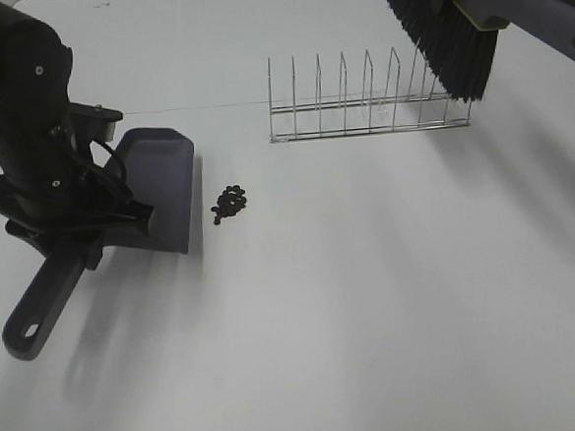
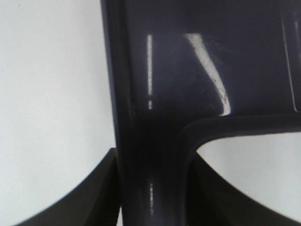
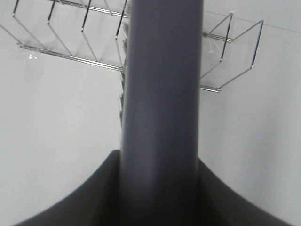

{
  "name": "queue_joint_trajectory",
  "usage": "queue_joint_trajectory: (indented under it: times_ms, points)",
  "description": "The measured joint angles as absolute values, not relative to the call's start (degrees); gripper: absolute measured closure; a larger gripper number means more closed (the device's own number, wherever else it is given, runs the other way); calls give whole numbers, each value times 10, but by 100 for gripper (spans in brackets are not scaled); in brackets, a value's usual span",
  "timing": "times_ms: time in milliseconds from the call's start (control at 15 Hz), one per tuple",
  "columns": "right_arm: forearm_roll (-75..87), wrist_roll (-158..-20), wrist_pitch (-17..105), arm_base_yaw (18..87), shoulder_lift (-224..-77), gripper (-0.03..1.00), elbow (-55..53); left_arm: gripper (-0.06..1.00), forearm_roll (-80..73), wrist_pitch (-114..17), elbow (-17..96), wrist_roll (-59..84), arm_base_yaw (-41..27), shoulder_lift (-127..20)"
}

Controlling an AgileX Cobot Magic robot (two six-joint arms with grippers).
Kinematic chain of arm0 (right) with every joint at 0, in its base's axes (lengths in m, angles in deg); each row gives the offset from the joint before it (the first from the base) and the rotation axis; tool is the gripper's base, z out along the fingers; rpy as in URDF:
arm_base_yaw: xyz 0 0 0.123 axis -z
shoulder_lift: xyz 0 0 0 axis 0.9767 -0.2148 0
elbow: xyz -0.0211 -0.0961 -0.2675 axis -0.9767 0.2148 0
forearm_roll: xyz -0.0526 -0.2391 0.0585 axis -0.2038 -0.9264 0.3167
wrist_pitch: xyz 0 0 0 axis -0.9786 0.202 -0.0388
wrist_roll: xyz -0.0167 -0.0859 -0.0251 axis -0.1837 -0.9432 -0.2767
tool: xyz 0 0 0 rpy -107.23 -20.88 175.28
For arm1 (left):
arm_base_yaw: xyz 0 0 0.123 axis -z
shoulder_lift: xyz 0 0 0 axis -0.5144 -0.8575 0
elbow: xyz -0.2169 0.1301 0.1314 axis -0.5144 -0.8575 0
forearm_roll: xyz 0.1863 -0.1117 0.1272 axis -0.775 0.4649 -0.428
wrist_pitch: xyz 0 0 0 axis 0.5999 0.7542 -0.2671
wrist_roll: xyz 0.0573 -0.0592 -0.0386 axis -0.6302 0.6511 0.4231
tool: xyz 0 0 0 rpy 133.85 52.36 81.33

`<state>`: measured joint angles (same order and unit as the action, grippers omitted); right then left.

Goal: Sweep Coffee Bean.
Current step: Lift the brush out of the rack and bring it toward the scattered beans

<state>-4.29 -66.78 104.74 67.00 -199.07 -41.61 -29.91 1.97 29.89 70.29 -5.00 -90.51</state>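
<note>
White table (image 1: pixel 374 318): 1 dustpan (image 1: pixel 162 180), 1 brush (image 1: pixel 448 41), 1 coffee-bean cluster (image 1: pixel 230 202).

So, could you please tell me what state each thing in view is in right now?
Coffee beans: clustered on the table, unswept.
Dustpan: held above the table, facing the beans.
Rack: upright, empty.
Brush: lifted above the rack, bristles down.
Left hand: shut on the dustpan handle.
Right hand: shut on the brush handle.
</note>
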Motion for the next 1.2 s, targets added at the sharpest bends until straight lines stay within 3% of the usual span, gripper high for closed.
queue_joint_trajectory:
  times_ms: [133,200,533,933,1200]
  points:
    - [-30,-668,1047,669,-1949,67,-352,58,-300,16,254,733,-36,-896]
    - [-19,-668,1043,669,-1912,67,-268,58,-305,-24,211,767,-6,-892]
    - [20,-667,951,668,-1850,67,-123,58,-358,-76,199,838,16,-892]
    - [-9,-616,877,579,-1882,67,-99,58,-378,-57,199,834,16,-931]
    - [-64,-601,907,567,-1935,67,-98,58,-379,-60,199,834,16,-933]
